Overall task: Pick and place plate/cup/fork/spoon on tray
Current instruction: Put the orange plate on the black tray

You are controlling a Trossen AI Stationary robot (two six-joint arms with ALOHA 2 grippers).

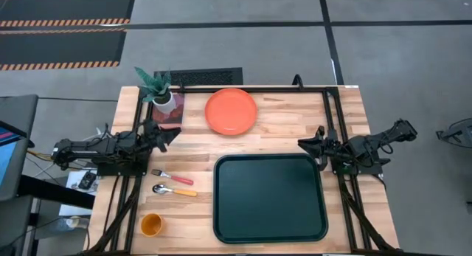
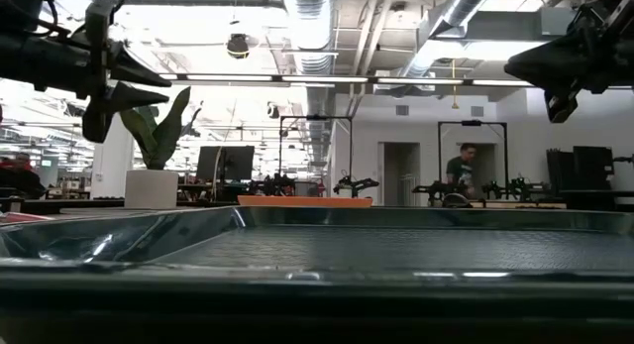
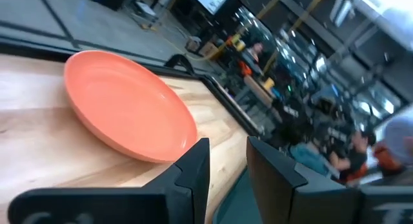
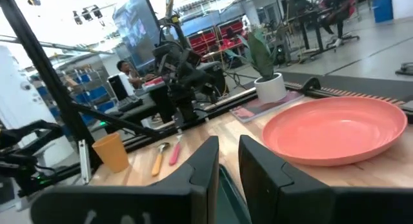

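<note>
The orange-red plate (image 1: 231,111) lies flat on the wooden table at the far middle; it also shows in the left wrist view (image 3: 129,114) and the right wrist view (image 4: 335,130). The dark green tray (image 1: 269,212) lies at the near middle. The fork (image 1: 171,175), the spoon (image 1: 174,190) and the orange-yellow cup (image 1: 151,224) lie on the table left of the tray. My left gripper (image 1: 177,136) hovers at the left, above the table, its fingers a narrow gap apart and empty. My right gripper (image 1: 310,140) hovers at the right, likewise narrowly open and empty.
A potted plant (image 1: 158,90) stands at the far left corner on a pink flat thing (image 1: 171,112), close to my left gripper. Black frame rails run along the table's left, right and far edges. People show in the room beyond the table.
</note>
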